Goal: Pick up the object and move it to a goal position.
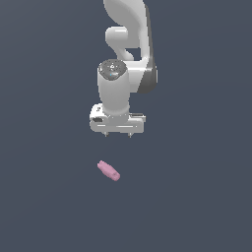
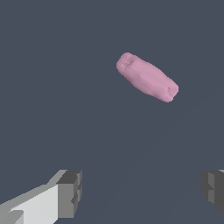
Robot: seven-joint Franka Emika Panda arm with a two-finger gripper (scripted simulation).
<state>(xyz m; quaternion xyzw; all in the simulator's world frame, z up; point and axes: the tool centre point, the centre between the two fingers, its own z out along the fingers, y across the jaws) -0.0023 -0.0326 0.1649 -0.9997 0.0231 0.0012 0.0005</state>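
Note:
The object (image 1: 109, 171) is a small pink stubby block lying on the dark grey floor, tilted diagonally, with its narrower end toward the exterior view's right. My white gripper (image 1: 117, 134) hangs above and behind it, pointing down, apart from it. The jaws stand wide open and empty. In the wrist view the pink object (image 2: 147, 77) lies ahead of the gripper (image 2: 142, 192), outside the gap between the fingers (image 2: 70, 192), which show at both sides of the frame.
A flat dark grey floor (image 1: 197, 197) fills both views. The white arm (image 1: 129, 44) rises behind the gripper toward the far side.

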